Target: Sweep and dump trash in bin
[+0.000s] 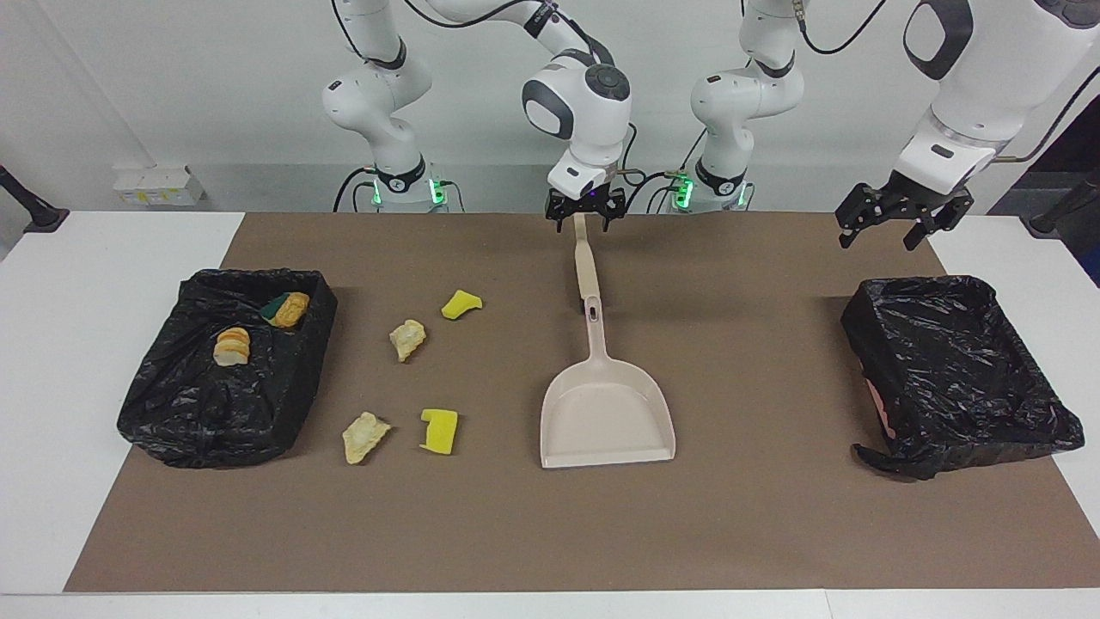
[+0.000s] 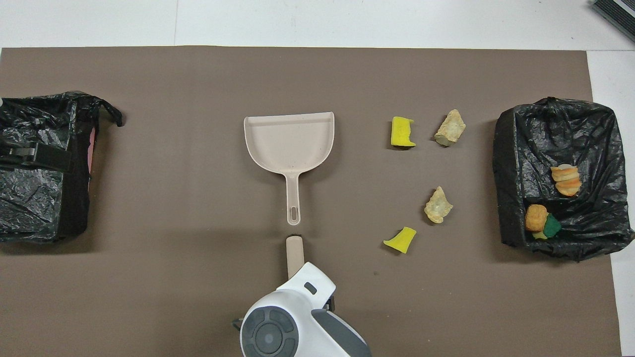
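Sweeping stage, as we judge it, with the tools not yet taken up. Right gripper [image 1: 583, 217] hangs over the robot-side end of the beige brush handle [image 1: 585, 266], jaws apart to either side of it; we cannot tell whether it touches. The handle lies in line with the dustpan [image 1: 606, 413], just nearer to the robots than the dustpan's grip, the two ends close but apart. The pan sits flat and bare on the brown mat [image 1: 773, 516], mouth facing away from the robots. Left gripper [image 1: 904, 220] waits, jaws apart, above the table edge by the empty bin [image 1: 868, 327] at the left arm's end. Trash count, seven in all. Four lie loose on the mat between the dustpan and the part-filled bin [image 1: 215, 430] at the right arm's end: two yellow sponge pieces [image 1: 461, 303] [image 1: 440, 430] and two tan crumbly chunks [image 1: 407, 339] [image 1: 364, 436]. Three are already in that bin: one striped bread-like lump [image 1: 231, 346], one orange-brown lump [image 1: 294, 308] and one green sponge scrap [image 1: 275, 305] touching it. Also two bins, one dustpan, one brush. Next move, in our view: close on the brush, have the pan held steady, and draw the four loose scraps into its mouth. They are well spread, so several strokes seem likely.
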